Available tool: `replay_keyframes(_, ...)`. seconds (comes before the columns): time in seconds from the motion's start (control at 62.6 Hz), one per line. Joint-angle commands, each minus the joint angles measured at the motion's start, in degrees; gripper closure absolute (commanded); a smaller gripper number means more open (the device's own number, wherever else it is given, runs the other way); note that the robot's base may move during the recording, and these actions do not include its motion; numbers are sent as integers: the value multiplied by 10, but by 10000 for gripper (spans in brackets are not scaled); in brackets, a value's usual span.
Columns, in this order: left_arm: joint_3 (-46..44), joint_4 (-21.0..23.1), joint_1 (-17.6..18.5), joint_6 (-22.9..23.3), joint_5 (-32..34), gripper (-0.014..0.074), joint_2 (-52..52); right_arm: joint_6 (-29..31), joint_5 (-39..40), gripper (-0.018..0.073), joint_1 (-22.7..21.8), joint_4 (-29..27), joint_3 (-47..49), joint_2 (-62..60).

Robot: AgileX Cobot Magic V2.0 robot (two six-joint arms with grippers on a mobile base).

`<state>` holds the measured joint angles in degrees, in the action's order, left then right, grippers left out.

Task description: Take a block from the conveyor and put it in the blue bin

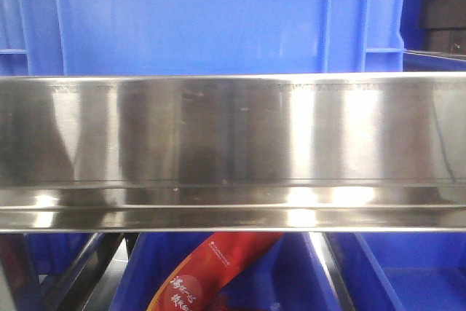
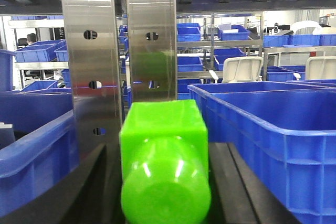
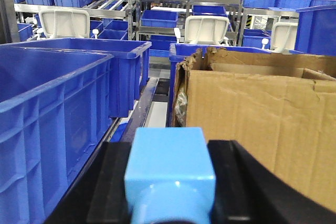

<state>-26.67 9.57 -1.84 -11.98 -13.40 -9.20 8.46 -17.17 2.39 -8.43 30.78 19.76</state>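
Observation:
My left gripper (image 2: 165, 187) is shut on a bright green block (image 2: 164, 150), its black fingers (image 2: 94, 187) pressed against both sides. In the right wrist view, my right gripper (image 3: 170, 192) is shut on a light blue block (image 3: 169, 166) that fills the gap between the two black fingers (image 3: 239, 182). A large blue bin (image 2: 273, 129) stands just right of the left gripper. Another blue bin (image 3: 52, 108) stands left of the right gripper. The conveyor is out of view. In the front view a blue bin (image 1: 204, 20) rises behind a steel beam.
A polished steel beam (image 1: 233, 136) spans the front view, with a blue crate holding a red packet (image 1: 204, 274) below it. Two perforated steel uprights (image 2: 94, 56) stand ahead of the left gripper. An open cardboard box (image 3: 262, 114) sits right of the right gripper. Shelves of blue bins fill the background.

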Motion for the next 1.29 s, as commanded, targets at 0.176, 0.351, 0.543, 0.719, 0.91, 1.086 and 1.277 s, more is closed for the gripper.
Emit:
replay_keyframes(0.176, 1, 4, 2, 0, 14, 708, 2, 3, 18, 721, 1, 7, 5, -3)
replay_keyframes(0.351, 1, 4, 2, 0, 11, 708, 0, 3, 18, 721, 1, 7, 5, -3)
replay_keyframes(0.543, -52, 7, 11, 0, -31, 708, -64, 1, -4, 721, 1, -13, 36, 10)
replay_keyframes(0.719, -134, 7, 34, 0, -32, 708, -176, 1, -42, 721, 1, -13, 104, 72)
replay_keyframes(0.91, -241, 6, 98, 0, -33, 708, -316, 1, -35, 721, 5, -14, 175, 155)
replay_keyframes(1.086, -350, 6, 187, 0, -33, 708, -441, 1, -32, 721, 63, -36, 238, 229)
replay_keyframes(1.277, -446, 10, 251, 3, -33, 708, -561, 1, 11, 721, 173, -37, 281, 307)
